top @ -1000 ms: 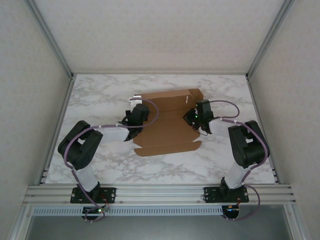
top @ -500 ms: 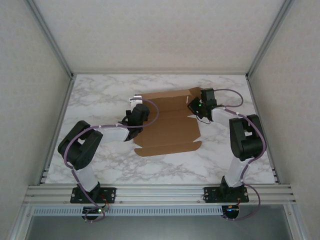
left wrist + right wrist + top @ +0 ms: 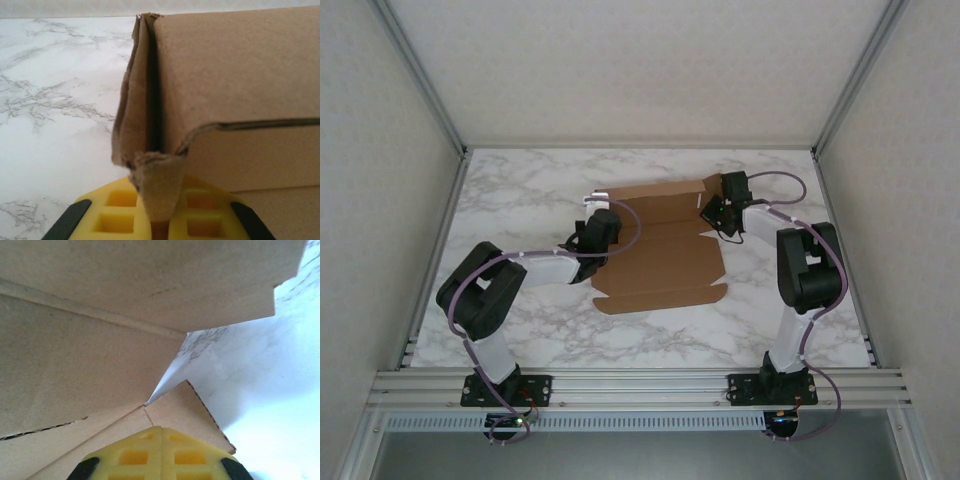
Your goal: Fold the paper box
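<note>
The paper box (image 3: 660,250) is a brown cardboard sheet lying mostly flat in the middle of the marble table (image 3: 520,195), its side flaps partly raised. My left gripper (image 3: 604,226) sits at the box's left edge. In the left wrist view my left gripper (image 3: 159,192) is shut on a crumpled tab of the paper box (image 3: 235,80), pinched between yellow fingers (image 3: 120,202). My right gripper (image 3: 713,212) is at the far right corner, beside a raised flap. In the right wrist view my right gripper (image 3: 161,432) is shut with nothing between its fingers, just above a flap of the paper box (image 3: 75,355).
Bare marble (image 3: 270,365) lies to the right of the box and to its left (image 3: 50,100). Aluminium rails (image 3: 640,385) run along the near edge, and white enclosure walls stand at the sides and back.
My right gripper has moved away from me along the box's right edge to its far right corner. The box has shifted slightly right. The left gripper keeps its hold.
</note>
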Controlling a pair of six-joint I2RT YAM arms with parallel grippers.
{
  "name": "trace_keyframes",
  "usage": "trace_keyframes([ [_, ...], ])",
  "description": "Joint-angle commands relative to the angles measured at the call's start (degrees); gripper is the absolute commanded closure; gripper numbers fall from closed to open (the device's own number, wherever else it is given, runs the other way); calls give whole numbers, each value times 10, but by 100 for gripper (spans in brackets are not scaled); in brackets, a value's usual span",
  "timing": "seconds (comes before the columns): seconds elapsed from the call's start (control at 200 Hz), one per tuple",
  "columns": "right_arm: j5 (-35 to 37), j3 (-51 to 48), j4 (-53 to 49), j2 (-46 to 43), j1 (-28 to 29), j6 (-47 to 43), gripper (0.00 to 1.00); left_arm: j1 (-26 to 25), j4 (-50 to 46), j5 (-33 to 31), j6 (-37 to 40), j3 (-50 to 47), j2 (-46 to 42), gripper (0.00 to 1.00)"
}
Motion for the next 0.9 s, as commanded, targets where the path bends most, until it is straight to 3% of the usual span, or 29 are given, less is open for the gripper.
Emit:
trace_keyframes([
  [0.0,47,27,-48,13,-2,-36,100,-8,3,-3,13,10,-12,100],
  [0.736,138,71,-111,71,4,-120,100,-17,3,-12,22,8,-13,100],
  [0.896,151,70,-117,66,5,-132,90,-17,4,-14,22,10,-11,100],
])
